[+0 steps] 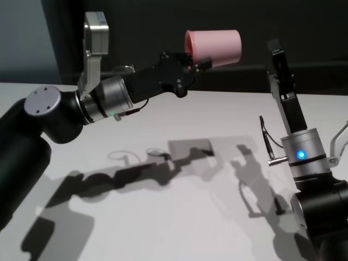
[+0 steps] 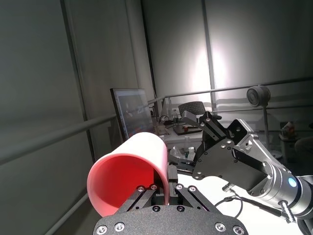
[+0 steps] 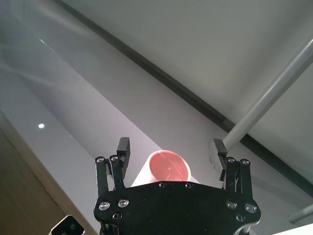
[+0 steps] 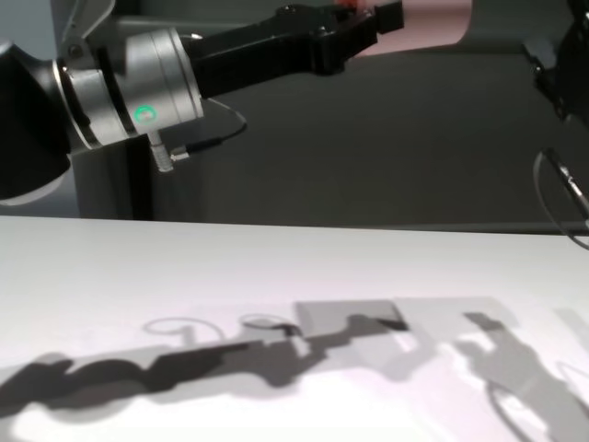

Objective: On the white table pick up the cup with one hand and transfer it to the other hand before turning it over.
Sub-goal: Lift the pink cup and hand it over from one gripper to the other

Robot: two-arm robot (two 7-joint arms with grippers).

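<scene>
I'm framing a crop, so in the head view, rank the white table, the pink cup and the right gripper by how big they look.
1. White table: largest, fills the lower picture.
2. Right gripper, open, and pink cup, pinched at its rim by the shut left gripper: similar in apparent area, the gripper longer and thinner, the cup wider, so I won't rank them.

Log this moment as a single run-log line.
left gripper: shut on small pink plastic cup, held sideways above white table | right gripper: open, beside cup's base | handover: pending
</scene>
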